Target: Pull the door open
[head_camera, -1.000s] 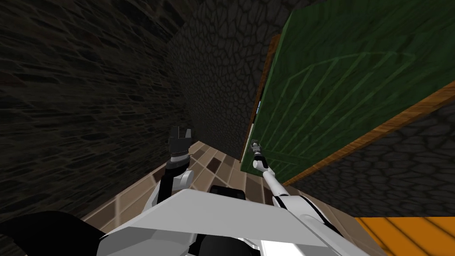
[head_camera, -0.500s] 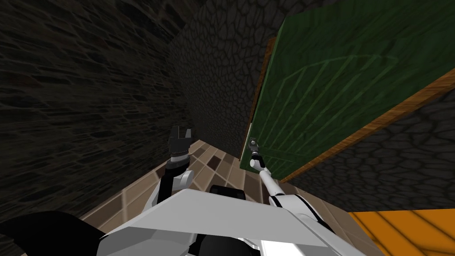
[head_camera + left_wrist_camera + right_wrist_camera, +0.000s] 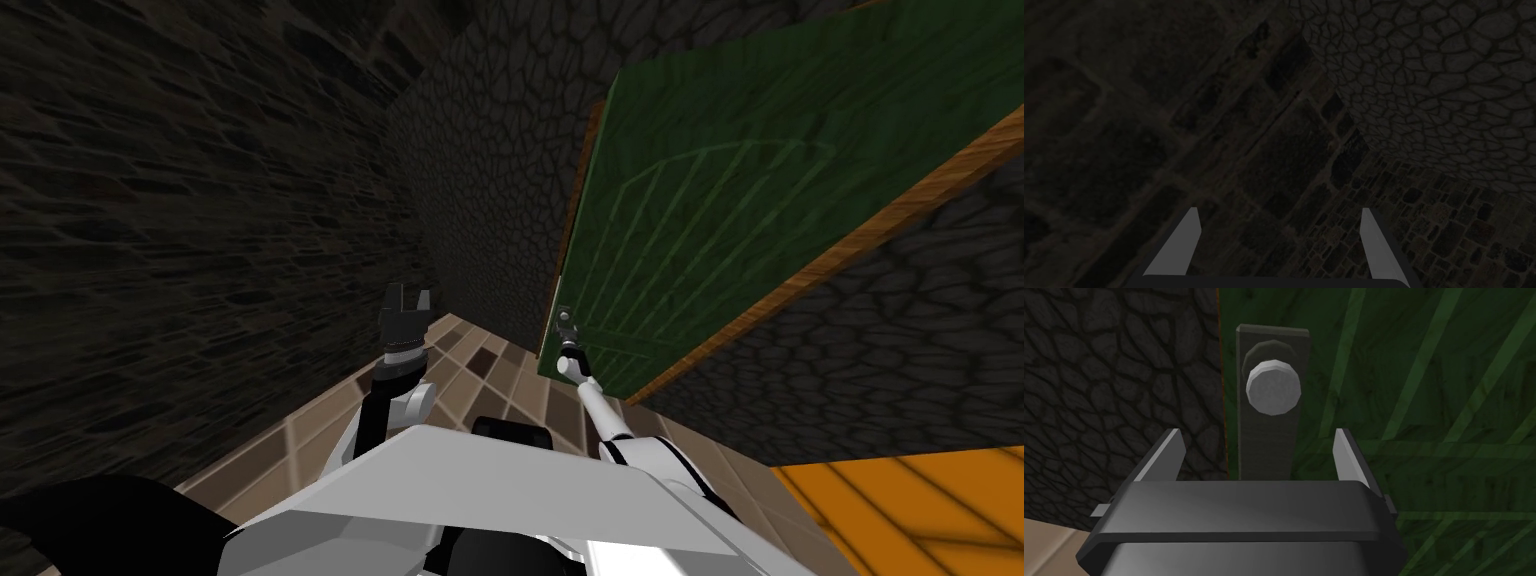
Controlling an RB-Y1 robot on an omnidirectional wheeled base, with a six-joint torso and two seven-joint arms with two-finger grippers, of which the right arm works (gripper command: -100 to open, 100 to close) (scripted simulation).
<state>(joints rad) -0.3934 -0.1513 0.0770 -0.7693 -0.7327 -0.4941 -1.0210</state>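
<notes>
Grasp is not yet made: the right gripper [image 3: 1257, 434] stands open just before the grey knob [image 3: 1273, 387] at the edge of the green door [image 3: 1424, 388], the left gripper [image 3: 1280, 211] idles open aside, so closing and pulling remain to do

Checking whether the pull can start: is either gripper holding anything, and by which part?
Nothing is held. The right gripper is open, short of the grey knob on the green door; the left gripper is open too.

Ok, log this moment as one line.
right pincer: open, facing knob, not gripping | left pincer: open, away from door | phase: pre-grasp
</notes>
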